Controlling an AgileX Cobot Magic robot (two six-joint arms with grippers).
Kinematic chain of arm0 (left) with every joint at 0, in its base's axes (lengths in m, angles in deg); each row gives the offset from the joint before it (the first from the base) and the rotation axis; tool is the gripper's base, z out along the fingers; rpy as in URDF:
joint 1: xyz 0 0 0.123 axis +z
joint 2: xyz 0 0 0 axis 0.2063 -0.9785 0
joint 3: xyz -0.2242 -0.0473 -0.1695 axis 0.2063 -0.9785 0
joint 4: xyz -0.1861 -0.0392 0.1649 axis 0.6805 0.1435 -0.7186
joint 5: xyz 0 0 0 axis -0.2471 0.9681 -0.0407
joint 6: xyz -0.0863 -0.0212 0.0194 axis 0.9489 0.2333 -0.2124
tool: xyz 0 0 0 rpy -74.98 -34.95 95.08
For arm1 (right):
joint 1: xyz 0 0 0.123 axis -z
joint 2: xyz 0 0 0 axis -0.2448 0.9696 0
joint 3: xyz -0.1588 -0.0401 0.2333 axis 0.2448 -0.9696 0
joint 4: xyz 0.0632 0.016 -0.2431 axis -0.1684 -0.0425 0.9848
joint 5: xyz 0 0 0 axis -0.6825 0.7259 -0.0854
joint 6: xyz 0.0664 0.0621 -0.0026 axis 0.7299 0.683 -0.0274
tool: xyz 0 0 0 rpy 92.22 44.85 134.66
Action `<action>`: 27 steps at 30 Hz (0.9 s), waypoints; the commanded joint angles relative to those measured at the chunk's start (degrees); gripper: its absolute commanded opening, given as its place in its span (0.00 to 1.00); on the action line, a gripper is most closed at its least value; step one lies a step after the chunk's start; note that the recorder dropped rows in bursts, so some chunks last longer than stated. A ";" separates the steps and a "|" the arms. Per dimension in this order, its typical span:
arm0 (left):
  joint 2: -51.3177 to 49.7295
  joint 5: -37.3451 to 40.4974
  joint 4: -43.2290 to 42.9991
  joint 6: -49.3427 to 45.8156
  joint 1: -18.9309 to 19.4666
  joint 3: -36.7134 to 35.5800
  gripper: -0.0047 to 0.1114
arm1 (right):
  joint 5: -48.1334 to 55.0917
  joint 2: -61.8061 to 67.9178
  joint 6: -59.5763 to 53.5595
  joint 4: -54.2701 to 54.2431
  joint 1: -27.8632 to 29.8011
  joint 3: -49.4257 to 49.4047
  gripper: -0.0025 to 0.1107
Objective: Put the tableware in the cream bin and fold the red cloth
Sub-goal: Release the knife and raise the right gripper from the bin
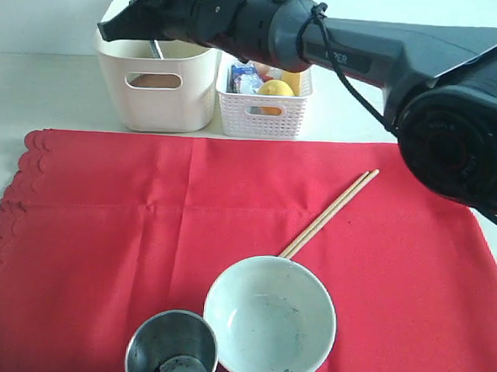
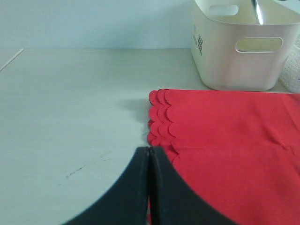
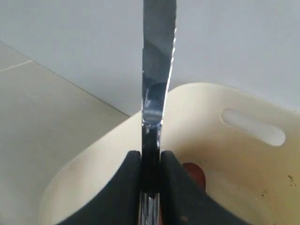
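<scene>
Steel knife [image 3: 157,70] clamped in right pincer [image 3: 150,161] over cream bin [image 1: 119,94], white basket [image 1: 265,124] beside, left pincer [image 2: 149,161] closed

A staged robot test bench, laboratory-like rather than domestic. My black arm [image 1: 366,54] reaches over a plain pale table [image 1: 35,89] set against a plain whitish wall [image 2: 93,23]. Kitchen props are arranged on a red cloth [image 1: 102,228]: pale green bowl [image 1: 270,318], steel cup [image 1: 171,350], chopsticks [image 1: 331,212]. Behind it stand a cream bin [image 1: 126,111] and a white basket [image 1: 261,121] holding food items [image 1: 275,90].
</scene>
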 commanded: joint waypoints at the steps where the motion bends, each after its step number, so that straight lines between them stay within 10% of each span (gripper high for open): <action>1: 0.38 -0.28 0.00 0.15 0.17 -0.21 0.04 | -0.44 0.75 -0.28 -0.15 -0.06 0.69 0.09; 10: 0.38 -0.28 0.00 0.15 0.17 -0.21 0.04 | 2.35 -0.53 -0.17 -0.39 -0.06 0.69 0.39; 27: 0.38 -0.28 0.00 0.15 0.17 -0.21 0.04 | 33.89 -12.82 9.33 3.39 -0.06 0.69 0.14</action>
